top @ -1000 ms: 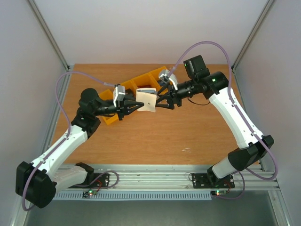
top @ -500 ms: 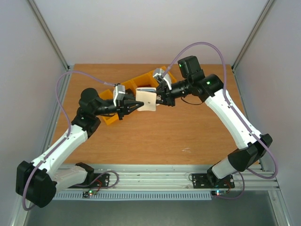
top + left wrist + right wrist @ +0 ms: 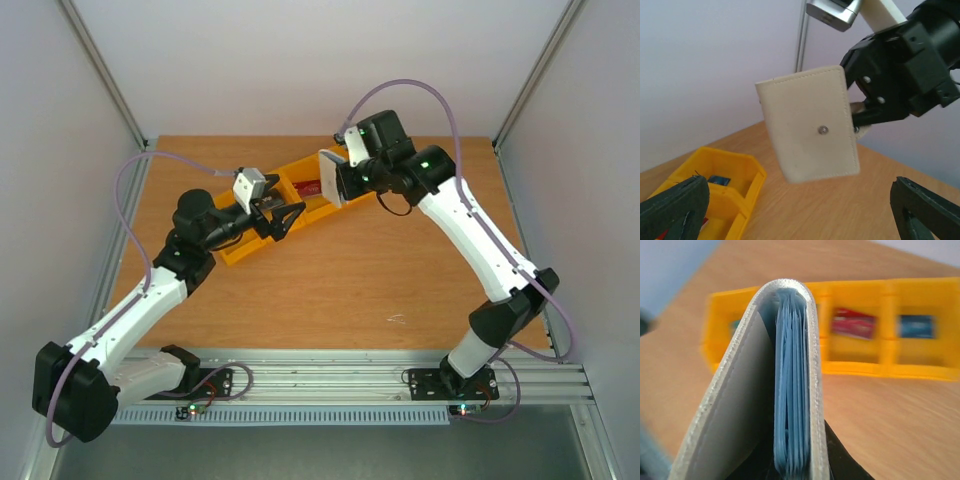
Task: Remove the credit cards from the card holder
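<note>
My right gripper (image 3: 343,181) is shut on the card holder (image 3: 330,178) and holds it upright in the air above the yellow bins (image 3: 262,222). In the left wrist view its cream face (image 3: 807,125) hangs clear of the table, pinched at its right edge by the black right gripper (image 3: 875,107). In the right wrist view the card holder (image 3: 790,390) is edge-on, with blue-grey pocket layers between its covers. My left gripper (image 3: 283,218) is open and empty, just left of and below the holder. A red credit card (image 3: 854,323) and a blue one (image 3: 915,326) lie in the bins.
The row of yellow bins (image 3: 865,360) runs diagonally across the back middle of the wooden table (image 3: 400,270). One bin end (image 3: 715,170), holding a blue card (image 3: 718,180), lies under my left gripper. Grey walls close in the back and sides.
My left gripper has let go of the card holder, opened wide and drawn back. The right gripper has shut on the holder and carried it back over the bins.
</note>
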Motion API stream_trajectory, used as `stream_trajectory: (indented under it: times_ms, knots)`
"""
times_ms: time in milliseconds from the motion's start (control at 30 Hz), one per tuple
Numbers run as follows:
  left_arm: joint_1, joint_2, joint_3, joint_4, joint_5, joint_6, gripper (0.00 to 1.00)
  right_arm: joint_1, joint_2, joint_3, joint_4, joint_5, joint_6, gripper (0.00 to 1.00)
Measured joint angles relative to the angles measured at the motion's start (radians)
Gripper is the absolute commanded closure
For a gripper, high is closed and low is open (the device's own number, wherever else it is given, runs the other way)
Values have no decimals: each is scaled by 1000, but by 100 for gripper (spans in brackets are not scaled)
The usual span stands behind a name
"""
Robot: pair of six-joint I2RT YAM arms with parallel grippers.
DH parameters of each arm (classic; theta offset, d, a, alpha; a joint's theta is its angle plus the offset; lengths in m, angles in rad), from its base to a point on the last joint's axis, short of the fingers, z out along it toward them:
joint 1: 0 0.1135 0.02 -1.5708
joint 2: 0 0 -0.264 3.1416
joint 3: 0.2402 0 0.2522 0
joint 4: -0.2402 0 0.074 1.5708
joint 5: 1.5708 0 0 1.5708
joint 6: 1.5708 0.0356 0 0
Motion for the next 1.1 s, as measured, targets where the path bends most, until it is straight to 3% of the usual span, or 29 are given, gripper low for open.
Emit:
stream_trajectory:
  times_ms: [100, 167, 400, 700, 867, 967, 1100]
  knots:
    - [-9, 0, -3, -25, -40, 35, 1, 60, 55, 59, -40, 304, 77, 99]
    - [-26, 0, -6, -28, -52, 46, 1, 119, 80, 80, -61, 428, 103, 99]
    - [-69, 11, -6, -26, -143, 25, 1, 264, 208, 261, -105, 549, 134, 99]
    - [-73, 22, -11, -40, -386, 79, 1, 264, 215, 272, -106, 478, 146, 99]
    - [-51, -16, -39, -68, -457, 121, 1, 196, 192, 260, -103, 306, 99, 99]
    - [2, -38, -45, -79, -454, 90, 2, 137, 148, 238, -114, 168, 56, 99]
    - [52, -71, -49, -60, -321, 30, 1, 90, 87, 237, -142, -9, -21, 99]
